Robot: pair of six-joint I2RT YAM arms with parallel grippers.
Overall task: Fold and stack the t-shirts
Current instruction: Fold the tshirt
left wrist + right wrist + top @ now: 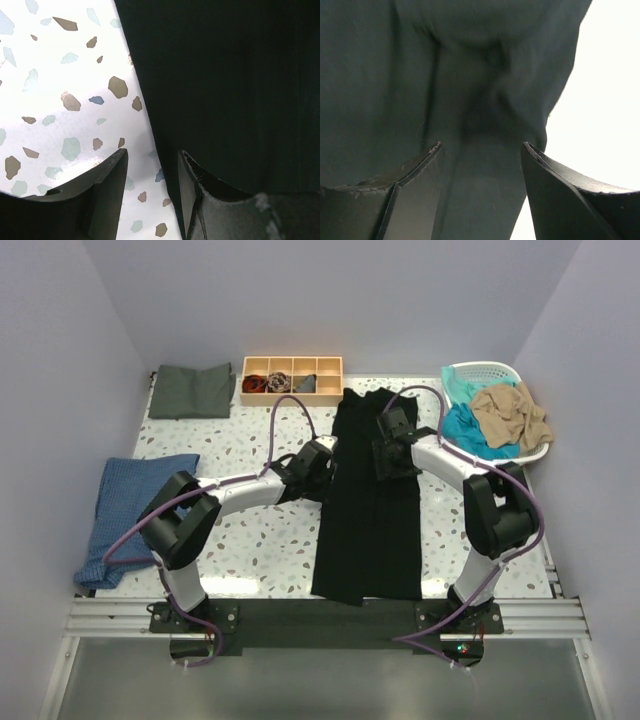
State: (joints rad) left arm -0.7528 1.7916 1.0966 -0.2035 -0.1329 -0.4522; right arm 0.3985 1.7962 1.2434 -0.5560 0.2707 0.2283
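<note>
Both arms rise from the near edge of the counter (250, 550) to bent elbows, then reach inward. The black t-shirt (370, 530), folded into a long strip, runs from that edge toward the far side along the middle. The left gripper (152, 152), half parted, straddles the shirt's left border and grips nothing. Farther on, the right gripper (481, 145) hovers spread wide just above the cloth, empty.

Parted left gripper (152, 152) over black t-shirt (225, 90) edge

Open table (260, 540) left of black shirt (370, 530); basket (485, 366) seemingly crowds right.
</note>
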